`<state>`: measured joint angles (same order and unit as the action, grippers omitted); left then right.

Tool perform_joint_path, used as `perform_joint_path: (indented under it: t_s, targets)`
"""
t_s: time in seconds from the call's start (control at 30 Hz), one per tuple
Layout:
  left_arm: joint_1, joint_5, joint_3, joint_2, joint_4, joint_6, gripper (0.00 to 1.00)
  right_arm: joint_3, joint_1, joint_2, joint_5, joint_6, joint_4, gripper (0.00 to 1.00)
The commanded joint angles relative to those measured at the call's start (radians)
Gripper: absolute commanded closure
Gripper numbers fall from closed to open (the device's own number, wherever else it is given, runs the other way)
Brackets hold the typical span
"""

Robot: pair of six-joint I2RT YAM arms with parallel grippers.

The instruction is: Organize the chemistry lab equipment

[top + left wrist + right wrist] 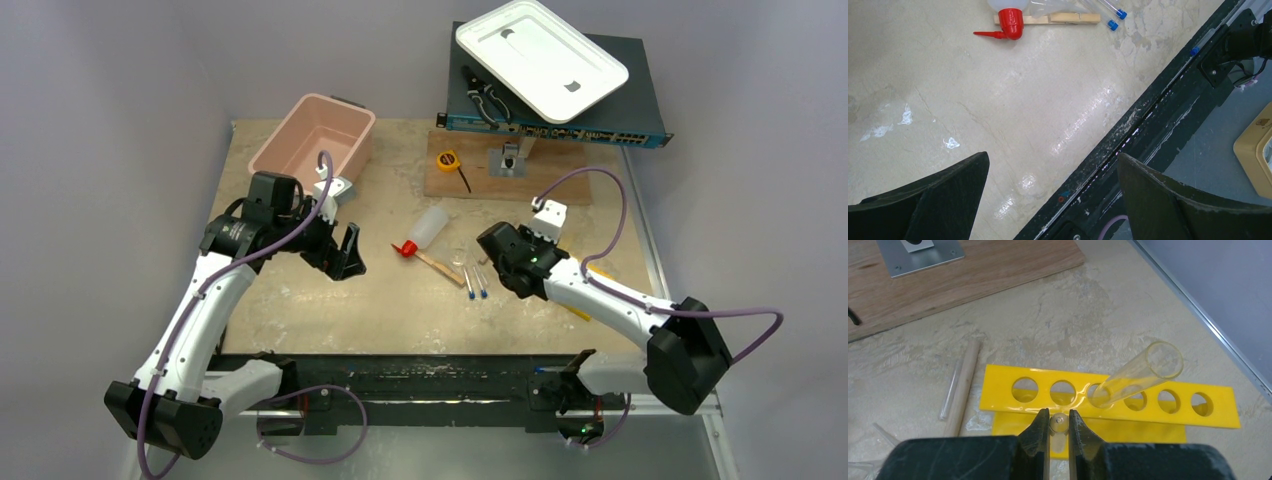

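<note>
Top external shows us the left gripper (345,255) spread wide above the table (300,310), with the squeeze bottle (428,228) and blue-tipped tubes (476,282) lying to its right. Further right, we see the right gripper (1059,416) clenched on a thin clear tube (1059,424) at the yellow rack (1000,390).

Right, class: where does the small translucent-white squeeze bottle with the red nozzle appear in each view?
Top external: squeeze bottle mid-table, centre of picture.
Left wrist: at the top edge, red nozzle pointing left.
Right wrist: not in it.
Shared landmark: clear blue-tipped tubes beside it.
</note>
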<state>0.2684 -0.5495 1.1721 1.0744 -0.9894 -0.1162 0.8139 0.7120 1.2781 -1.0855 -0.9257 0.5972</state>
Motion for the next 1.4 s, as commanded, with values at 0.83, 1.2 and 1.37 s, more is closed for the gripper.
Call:
perform_joint_path:
  t_s: [0.83, 1.2, 1.37]
  targets:
    - [-0.008, 0.015, 0.060, -0.009, 0.031, -0.012, 0.00, 0.104, 0.026, -0.015, 0.411, 0.121, -0.173, 0.74]
    - [-0.009, 0.016, 0.048, -0.016, 0.043, -0.022, 0.00, 0.353, 0.006, 0.342, 0.442, 0.096, -0.105, 0.72]
    - [-0.009, 0.023, 0.034, -0.034, 0.048, -0.046, 0.00, 0.410, -0.069, 0.423, 0.475, 0.062, -0.107, 0.71]
